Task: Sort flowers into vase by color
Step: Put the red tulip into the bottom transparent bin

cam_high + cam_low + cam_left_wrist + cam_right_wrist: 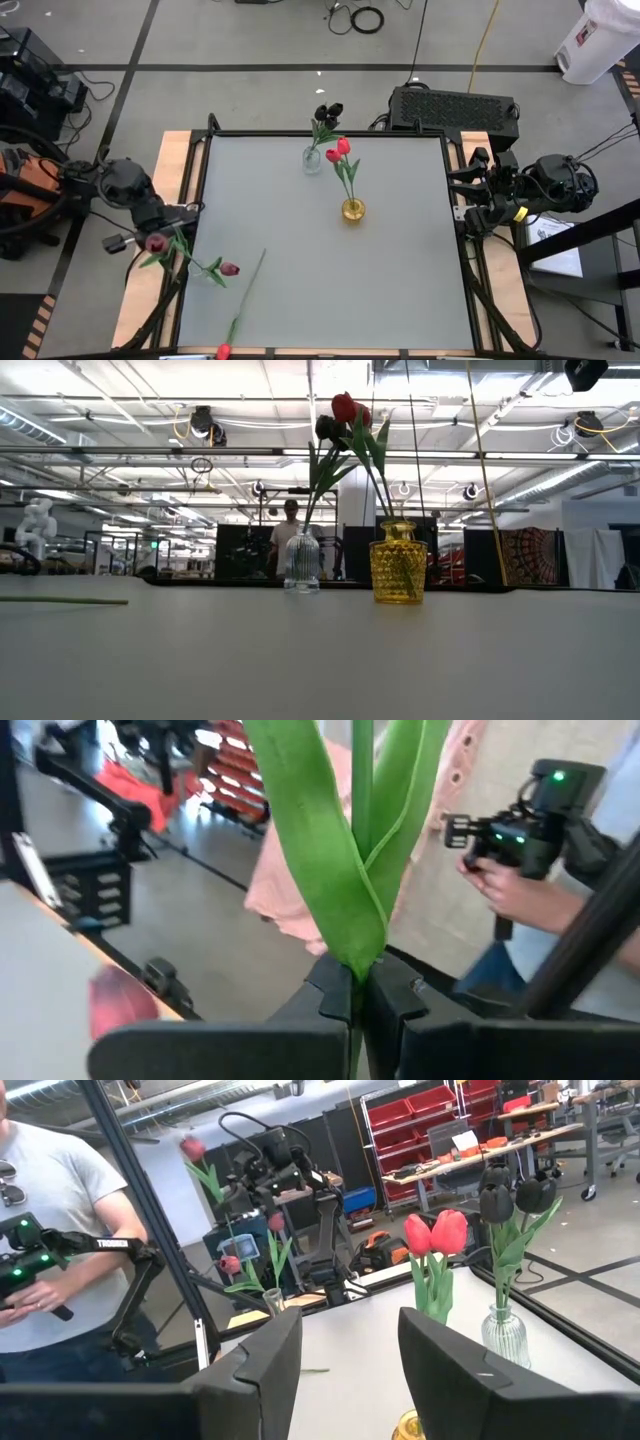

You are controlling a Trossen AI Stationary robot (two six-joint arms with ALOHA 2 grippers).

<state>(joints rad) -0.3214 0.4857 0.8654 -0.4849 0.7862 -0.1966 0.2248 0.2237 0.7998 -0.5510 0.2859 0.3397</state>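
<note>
I see the table (330,270) with a yellow vase (352,210) holding two red tulips (338,152) and a clear vase (312,160) holding three black ones (327,112). My left gripper (357,995) is clamped on a leafy green stem (360,780). The right gripper (350,1355), jaws apart, waits facing both vases. Overhead shows a loose tulip (240,310) lying beside the left gripper.

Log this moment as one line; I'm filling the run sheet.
left pincer: shut on tulip stem, table's left edge | right pincer: open, empty, right edge | yellow vase: red tulips | clear vase: black tulips
</note>
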